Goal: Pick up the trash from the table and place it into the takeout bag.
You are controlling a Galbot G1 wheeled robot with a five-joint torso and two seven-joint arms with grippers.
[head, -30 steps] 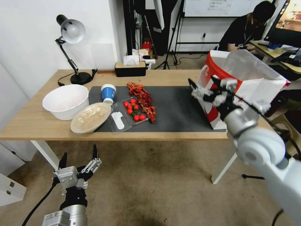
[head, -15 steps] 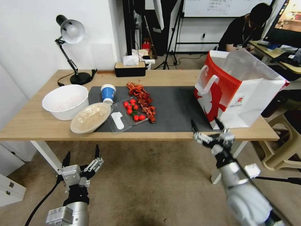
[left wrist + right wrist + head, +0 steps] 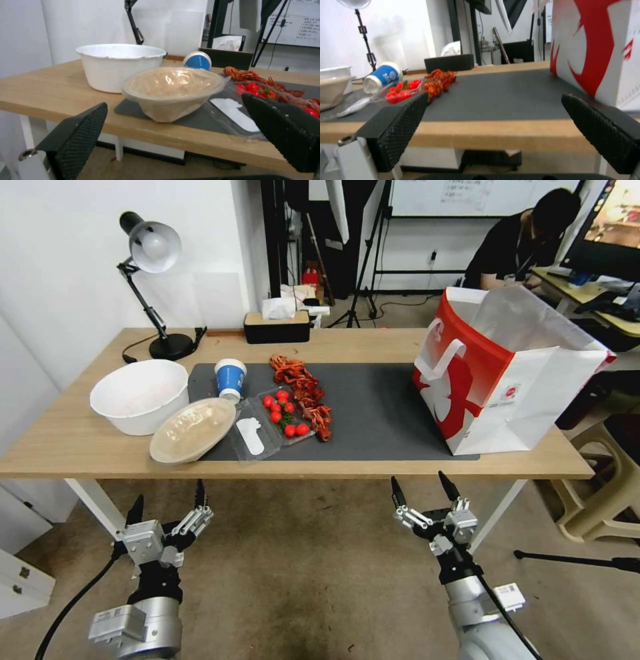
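Observation:
On the table, the blue-and-white paper cup lies on its side at the dark mat's far left. In front of it the beige round bowl rests half on the mat; my left wrist view has it straight ahead. The red-and-white takeout bag stands open at the table's right end. Both grippers are in front of the table's front edge. My left gripper is open in front of the beige bowl. My right gripper is open left of the bag, holding nothing.
A large white bowl sits beside the beige bowl. A clear tray of red tomatoes and a pile of red shells lie mid-mat. A desk lamp and a tissue box stand at the back. A beige stool is at the right.
My right arm has swung down from beside the takeout bag to in front of the table's front edge, staying open. The left gripper has barely shifted.

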